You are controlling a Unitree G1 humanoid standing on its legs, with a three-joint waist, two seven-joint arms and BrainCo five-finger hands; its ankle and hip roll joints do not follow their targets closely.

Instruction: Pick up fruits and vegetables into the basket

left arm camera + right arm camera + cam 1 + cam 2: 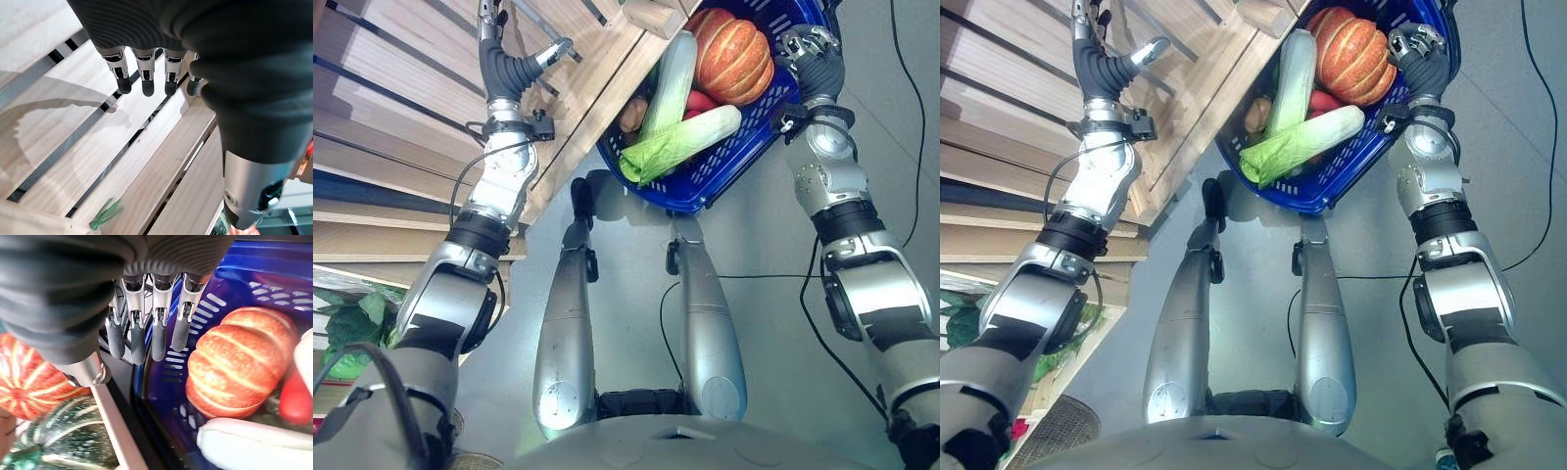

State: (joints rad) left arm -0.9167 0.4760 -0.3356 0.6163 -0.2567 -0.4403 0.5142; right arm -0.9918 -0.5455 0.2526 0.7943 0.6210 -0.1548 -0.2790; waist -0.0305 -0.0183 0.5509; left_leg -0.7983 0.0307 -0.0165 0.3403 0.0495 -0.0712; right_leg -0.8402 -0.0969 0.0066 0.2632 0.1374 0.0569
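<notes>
My right hand [811,51] hovers over the right side of a blue plastic basket [705,196]. In the right wrist view its fingers [142,335] point down, nearly straight, by the blue rim. The basket holds an orange ribbed pumpkin [734,54], a long pale green gourd [671,78], a leafy cabbage [685,142], a red vegetable [700,101] and a brown one [633,115]. My left hand [1097,59] reaches up over a wooden slatted shelf [401,108]. Its fingers [146,73] are straight and hold nothing.
Past the basket's rim, a striped orange pumpkin [24,377] and a dark green striped squash [63,431] lie behind a wooden edge. Leafy greens [352,323] sit low on the left. A small green scrap [105,215] lies on the shelf slats. Grey floor lies below the basket.
</notes>
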